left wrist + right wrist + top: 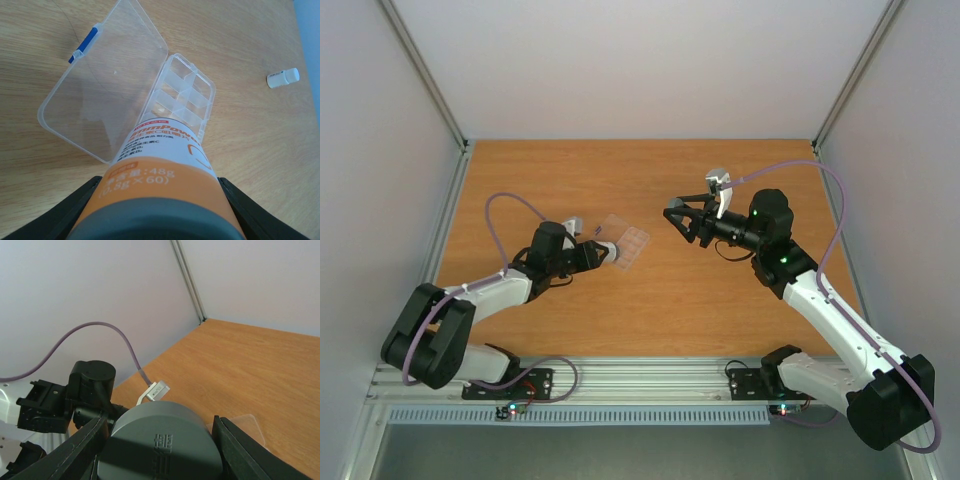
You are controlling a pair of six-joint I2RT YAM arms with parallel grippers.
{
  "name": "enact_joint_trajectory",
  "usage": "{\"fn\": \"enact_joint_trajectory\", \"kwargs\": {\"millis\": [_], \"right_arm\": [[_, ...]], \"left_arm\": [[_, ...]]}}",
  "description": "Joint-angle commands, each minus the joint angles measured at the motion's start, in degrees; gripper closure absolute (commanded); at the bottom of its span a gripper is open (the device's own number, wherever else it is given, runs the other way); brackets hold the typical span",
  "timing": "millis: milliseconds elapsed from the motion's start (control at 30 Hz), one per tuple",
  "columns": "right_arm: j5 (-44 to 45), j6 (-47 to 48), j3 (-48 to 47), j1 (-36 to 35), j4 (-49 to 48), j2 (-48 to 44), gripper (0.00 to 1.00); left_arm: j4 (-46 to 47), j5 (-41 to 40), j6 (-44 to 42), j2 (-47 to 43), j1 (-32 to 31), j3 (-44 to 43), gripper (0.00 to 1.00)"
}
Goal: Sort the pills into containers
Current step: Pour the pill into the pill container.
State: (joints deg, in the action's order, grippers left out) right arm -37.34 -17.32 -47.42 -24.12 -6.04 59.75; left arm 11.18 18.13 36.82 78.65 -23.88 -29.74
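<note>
The bottle (165,150) is pinched in the left gripper (160,185), its far end over the open pill box (209,107) at frame centre. The grey cap (165,450) is clamped in the right gripper (160,435). No pills are discernible; excess tilt could dump several past the cells (176,67), which are resolved best in the left wrist view.

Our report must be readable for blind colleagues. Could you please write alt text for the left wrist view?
The left arm's black fingers hold an orange-and-white bottle, tipped over an open clear pill box on a wooden table. The box's lid lies flat to the left, and a small white cylinder lies apart at the right.
</note>
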Motion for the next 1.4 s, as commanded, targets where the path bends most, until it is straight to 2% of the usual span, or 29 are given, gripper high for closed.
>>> {"fn": "enact_joint_trajectory", "kwargs": {"millis": [0, 700, 1067, 1367], "right_arm": [[-0.68, -0.1, 0.12, -0.31, -2.13, 0.17, 0.8], [-0.8, -0.61, 0.44, -0.3, -2.65, 0.14, 0.8], [-0.63, -0.78, 0.65, -0.31, -2.75, 0.29, 0.8], [-0.67, -0.87, 0.15, -0.31, -2.91, 0.87, 0.8]], "left_arm": [[-0.05, -0.99, -1.4, -1.54, -0.2, -1.63, 1.0], [-0.44, -0.24, -1.75, -3.13, -0.39, -1.33, 1.0], [-1.24, -2.48, -2.77, 0.61, -2.3, -1.48, 1.0], [-0.74, -4.53, -2.73, -2.26, -2.31, -1.9, 1.0]]}}
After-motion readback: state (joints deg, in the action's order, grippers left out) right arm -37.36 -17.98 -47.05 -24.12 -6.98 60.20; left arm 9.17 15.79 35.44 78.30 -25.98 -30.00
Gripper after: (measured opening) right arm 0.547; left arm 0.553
